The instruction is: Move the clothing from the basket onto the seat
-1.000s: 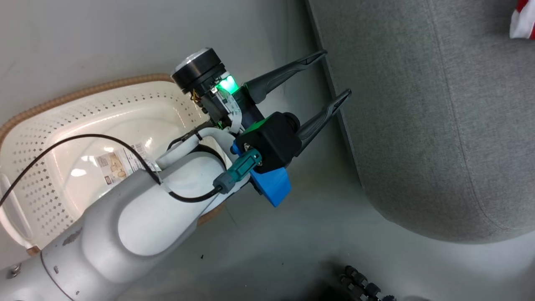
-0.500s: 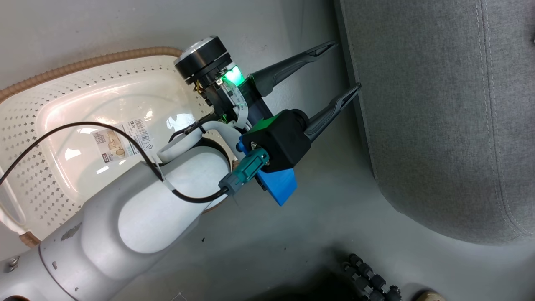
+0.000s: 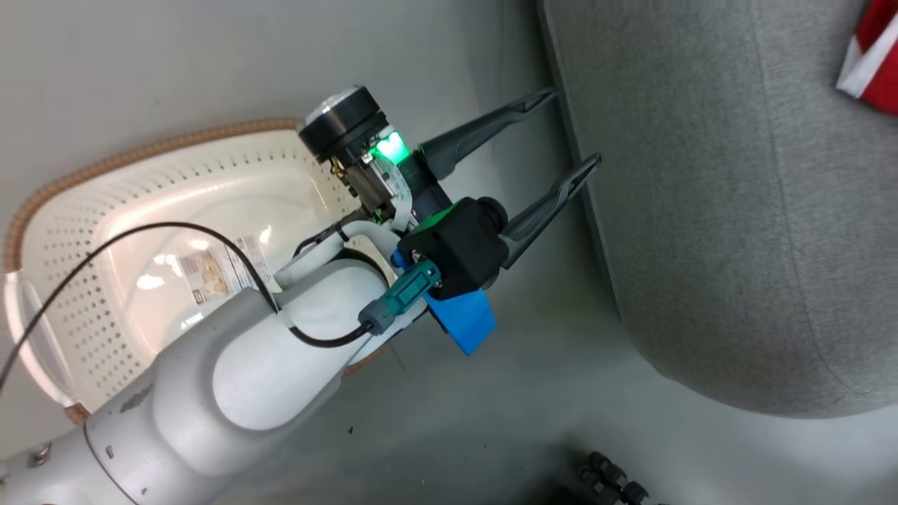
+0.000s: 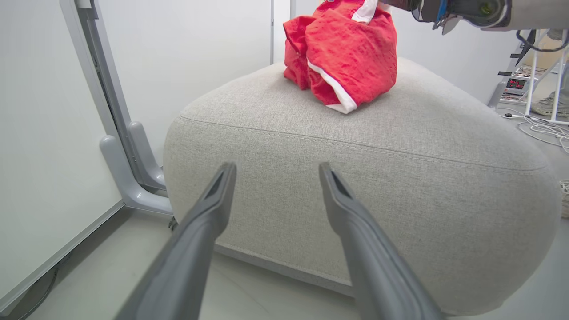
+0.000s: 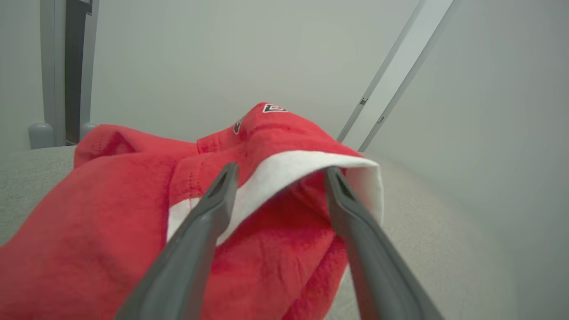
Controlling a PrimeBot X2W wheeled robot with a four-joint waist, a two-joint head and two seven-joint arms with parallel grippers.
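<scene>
since half a second ago the head camera has swung and the right gripper has come down and opened. left gripper (image 3: 574, 126) hangs wide and empty beside the seat (image 4: 355, 186). clothing (image 4: 351, 49) lies heaped on the seat, and the basket (image 3: 84, 231) holds just its label. right gripper (image 5: 280, 169), spread over the white trim, should probably lift straight off without snagging it.

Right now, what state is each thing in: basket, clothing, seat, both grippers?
basket: upright on the floor, no clothing visible in it.
clothing: bunched in a heap on the seat.
seat: carrying the clothing on top.
left gripper: open, holding nothing, pointing at the seat's side.
right gripper: open, fingers apart at the clothing's white trim.
</scene>
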